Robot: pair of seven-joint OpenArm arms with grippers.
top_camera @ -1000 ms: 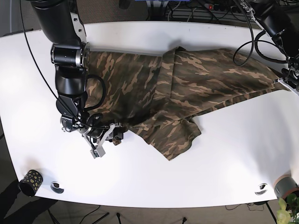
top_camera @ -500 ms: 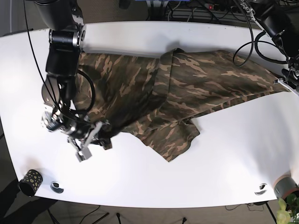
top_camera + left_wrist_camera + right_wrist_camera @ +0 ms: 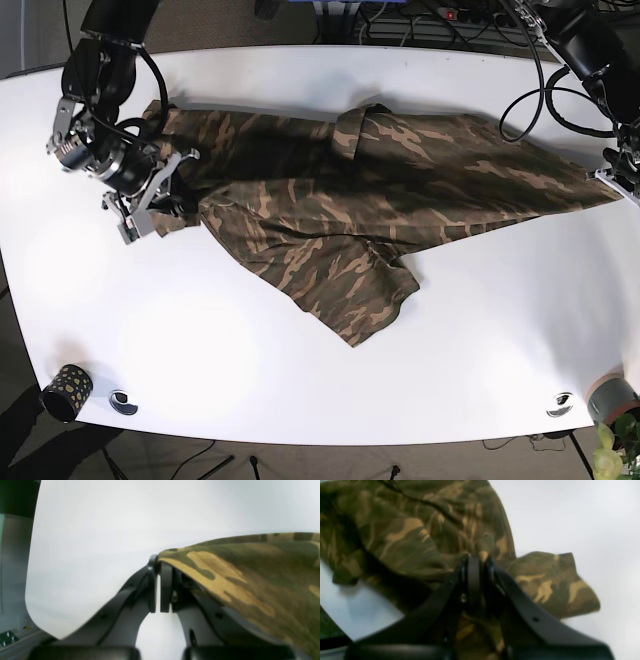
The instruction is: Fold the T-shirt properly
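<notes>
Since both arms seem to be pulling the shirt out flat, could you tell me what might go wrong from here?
The left gripper pinches only a thin edge of the T-shirt, so the stretched cloth could slip out. The right gripper grips bunched fabric, so it may drag extra layers. The lower flap lies crumpled; folding over it might trap creases.

T-shirt (image 3: 330, 215): green-brown-tan camouflage. Table (image 3: 480, 330): white. Cup (image 3: 65, 390): black, gold-spotted. Hands: black.
</notes>
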